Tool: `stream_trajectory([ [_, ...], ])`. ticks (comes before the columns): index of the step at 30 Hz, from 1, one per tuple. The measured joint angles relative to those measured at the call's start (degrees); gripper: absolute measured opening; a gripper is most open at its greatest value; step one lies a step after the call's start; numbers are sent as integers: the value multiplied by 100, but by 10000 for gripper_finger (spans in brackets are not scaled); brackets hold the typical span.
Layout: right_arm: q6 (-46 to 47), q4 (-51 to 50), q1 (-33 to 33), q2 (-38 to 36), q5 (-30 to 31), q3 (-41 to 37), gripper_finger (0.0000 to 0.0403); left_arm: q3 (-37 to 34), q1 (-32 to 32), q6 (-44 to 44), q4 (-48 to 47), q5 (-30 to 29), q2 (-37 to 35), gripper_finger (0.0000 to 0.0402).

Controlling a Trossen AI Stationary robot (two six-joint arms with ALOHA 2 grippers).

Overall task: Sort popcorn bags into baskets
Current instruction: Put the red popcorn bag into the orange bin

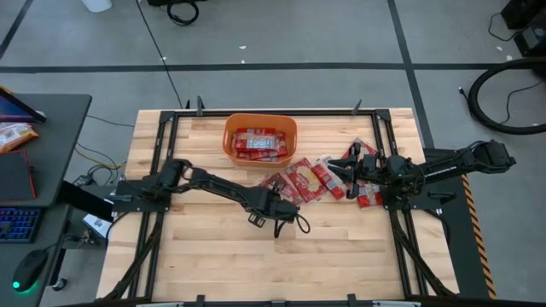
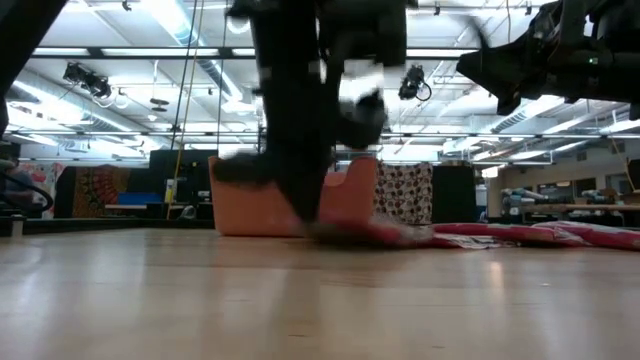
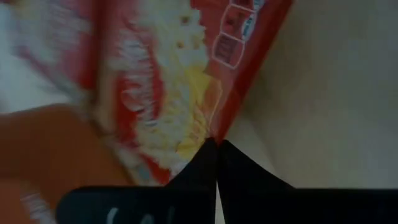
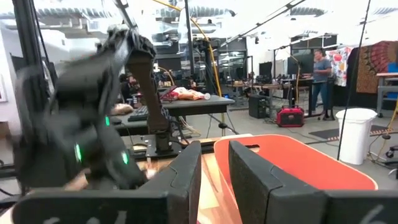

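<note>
- Popcorn bags (image 1: 317,180): loose cluster of red packets lying flat on the table, between the two arms, just right of the orange tub (image 1: 260,139); some overlapping.
- Inside the tub: red packets already stacked flat, at least two or three visible from above.
- One packet (image 3: 168,81) fills the left wrist view, its edge meeting the fingertips; appears pinched, lifted or not cannot be told.
- Left gripper (image 1: 281,207): at the near-left edge of the cluster, close over the table; fingers pressed together, seemingly on that packet's edge.
- Right gripper (image 1: 363,170): raised over the right side of the cluster; fingers (image 4: 186,180) spread with a clear gap, holding nothing. Orange tub rim visible beyond them.
- Progress, judged: partly done. A few bags binned, roughly six or more left on the table. Remaining: carry the pinched packet to the tub, then repeat for the rest.
- Risk, judged: overlapping packets could drag along with the one gripped.
- Surface: pale wooden plank table top (image 1: 213,264) with black frame rails.
- Room: grey floor with dark tape lines and cables; side desk (image 1: 34,170) with keyboard and mouse at the left. Workshop hall behind, ceiling lights, patterned hangings, a person standing (image 4: 323,68) far off by benches, white bin (image 4: 356,134).
</note>
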Motion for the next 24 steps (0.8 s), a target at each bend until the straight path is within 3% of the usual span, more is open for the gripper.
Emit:
stream_trajectory([
  [11,-103,-3,1,0,197,0,87,19,182,-760,-403,-267,-1395,2],
  [19,-150,1,-3,0,322,0,87,21,328,-1085,-1146,-1398,-2133,2],
  [24,-143,13,-3,0,328,0,87,25,820,-1173,-1178,-1789,-2309,1],
])
